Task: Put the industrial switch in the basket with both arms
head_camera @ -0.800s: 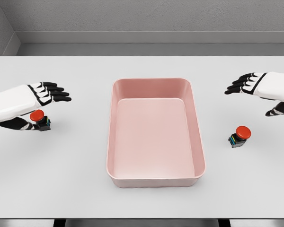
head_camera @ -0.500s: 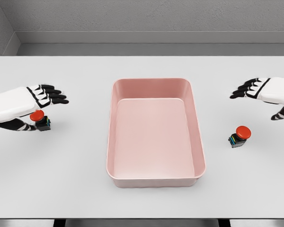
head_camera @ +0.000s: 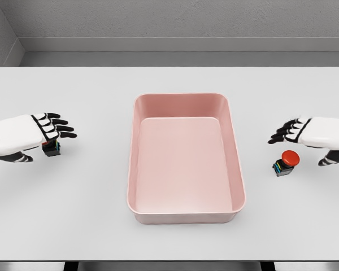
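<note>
Now the pink basket (head_camera: 185, 217) sits empty mid-table. Since the earlier frames the right hand (head_camera: 305, 135) has dropped, fingers spread, just behind the right switch (head_camera: 286, 162). The left hand (head_camera: 37, 134) has sunk over the left switch (head_camera: 52, 149), hiding its red cap; fingers extended, no grasp visible.

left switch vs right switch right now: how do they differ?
The left switch is mostly hidden under the left hand, only its dark base showing; the right switch is in full view, red button visible. The left hand covers its switch from above; the right hand hovers beside and behind its switch, not on it. Both sit on the table, outside the pink basket.
</note>
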Controlling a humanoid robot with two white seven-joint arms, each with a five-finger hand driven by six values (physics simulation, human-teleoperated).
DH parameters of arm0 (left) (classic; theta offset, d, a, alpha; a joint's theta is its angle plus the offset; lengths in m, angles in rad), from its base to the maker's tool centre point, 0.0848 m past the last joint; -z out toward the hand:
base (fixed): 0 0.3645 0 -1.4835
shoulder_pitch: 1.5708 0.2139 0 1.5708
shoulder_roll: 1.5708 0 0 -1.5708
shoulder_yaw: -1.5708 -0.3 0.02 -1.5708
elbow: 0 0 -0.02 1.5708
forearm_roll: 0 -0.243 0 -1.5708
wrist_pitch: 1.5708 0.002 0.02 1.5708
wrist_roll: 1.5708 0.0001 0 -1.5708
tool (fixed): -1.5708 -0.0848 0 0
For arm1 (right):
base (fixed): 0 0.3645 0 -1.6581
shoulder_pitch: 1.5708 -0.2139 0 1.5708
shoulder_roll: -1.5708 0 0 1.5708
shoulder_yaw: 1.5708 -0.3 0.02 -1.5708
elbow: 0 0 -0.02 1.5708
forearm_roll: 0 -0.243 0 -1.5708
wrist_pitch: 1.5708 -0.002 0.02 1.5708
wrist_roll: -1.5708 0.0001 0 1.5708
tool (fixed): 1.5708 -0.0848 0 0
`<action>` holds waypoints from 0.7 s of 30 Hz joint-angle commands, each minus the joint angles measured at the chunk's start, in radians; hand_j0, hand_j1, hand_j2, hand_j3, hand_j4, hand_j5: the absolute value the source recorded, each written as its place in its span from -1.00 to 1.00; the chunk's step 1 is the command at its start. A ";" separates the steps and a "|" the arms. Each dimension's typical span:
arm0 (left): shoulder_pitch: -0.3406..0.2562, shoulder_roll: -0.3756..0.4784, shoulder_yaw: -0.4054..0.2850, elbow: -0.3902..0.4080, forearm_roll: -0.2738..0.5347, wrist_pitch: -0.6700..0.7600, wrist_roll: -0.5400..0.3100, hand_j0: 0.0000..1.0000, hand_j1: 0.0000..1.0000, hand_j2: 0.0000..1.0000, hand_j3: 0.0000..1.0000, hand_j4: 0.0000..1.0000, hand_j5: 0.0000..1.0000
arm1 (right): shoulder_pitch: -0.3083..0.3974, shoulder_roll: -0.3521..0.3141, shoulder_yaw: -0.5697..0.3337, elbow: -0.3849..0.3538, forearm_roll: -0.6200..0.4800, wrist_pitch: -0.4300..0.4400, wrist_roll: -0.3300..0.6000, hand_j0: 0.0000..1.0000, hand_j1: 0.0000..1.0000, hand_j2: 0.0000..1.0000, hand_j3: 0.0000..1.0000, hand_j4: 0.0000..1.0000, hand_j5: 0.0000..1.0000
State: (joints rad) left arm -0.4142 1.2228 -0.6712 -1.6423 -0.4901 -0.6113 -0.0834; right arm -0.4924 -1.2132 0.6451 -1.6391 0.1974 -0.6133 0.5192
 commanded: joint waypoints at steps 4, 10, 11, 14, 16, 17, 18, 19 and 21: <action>-0.025 -0.020 0.001 0.073 -0.030 0.000 -0.001 1.00 1.00 1.00 1.00 1.00 1.00 | 0.002 0.001 0.011 -0.014 -0.004 0.002 -0.001 1.00 1.00 1.00 1.00 1.00 1.00; -0.058 -0.089 -0.007 0.119 -0.064 0.000 -0.064 1.00 1.00 1.00 1.00 1.00 1.00 | 0.003 0.035 0.031 -0.019 -0.006 0.002 -0.001 1.00 1.00 1.00 1.00 1.00 1.00; -0.060 -0.108 -0.007 0.121 -0.076 0.000 -0.065 1.00 1.00 1.00 1.00 1.00 1.00 | 0.003 0.035 0.033 -0.019 -0.006 0.002 -0.001 1.00 1.00 1.00 1.00 1.00 1.00; -0.060 -0.109 -0.016 0.134 -0.091 0.000 -0.070 1.00 1.00 1.00 1.00 1.00 1.00 | 0.014 0.035 0.034 -0.022 -0.006 0.002 -0.001 1.00 1.00 1.00 1.00 1.00 1.00; -0.060 -0.109 -0.024 0.138 -0.099 0.000 -0.070 1.00 1.00 1.00 1.00 1.00 1.00 | 0.014 0.035 0.034 -0.022 -0.006 0.002 0.001 0.97 0.97 0.97 0.97 0.97 0.97; -0.060 -0.109 -0.024 0.144 -0.100 0.000 -0.070 1.00 1.00 1.00 1.00 1.00 1.00 | 0.014 0.035 0.034 -0.022 -0.006 0.002 0.001 0.97 0.97 0.97 0.97 0.97 0.97; -0.060 -0.109 -0.024 0.144 -0.100 0.000 -0.070 1.00 1.00 1.00 1.00 1.00 1.00 | 0.015 0.035 0.034 -0.022 -0.006 0.002 0.001 0.92 0.92 0.92 0.92 0.92 0.92; -0.060 -0.109 -0.024 0.144 -0.105 0.000 -0.070 1.00 1.00 1.00 1.00 1.00 1.00 | 0.015 0.035 0.034 -0.022 -0.006 0.002 0.001 0.89 0.89 0.89 0.89 0.89 0.89; -0.060 -0.114 -0.024 0.145 -0.122 0.000 -0.070 0.98 0.98 0.98 0.98 0.98 0.98 | 0.015 0.035 0.036 -0.022 -0.006 0.002 0.004 0.83 0.83 0.83 0.83 0.83 0.83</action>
State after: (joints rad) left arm -0.4755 1.1113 -0.6944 -1.5003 -0.6064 -0.6116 -0.1531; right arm -0.4771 -1.1770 0.6807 -1.6609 0.1974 -0.6130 0.5217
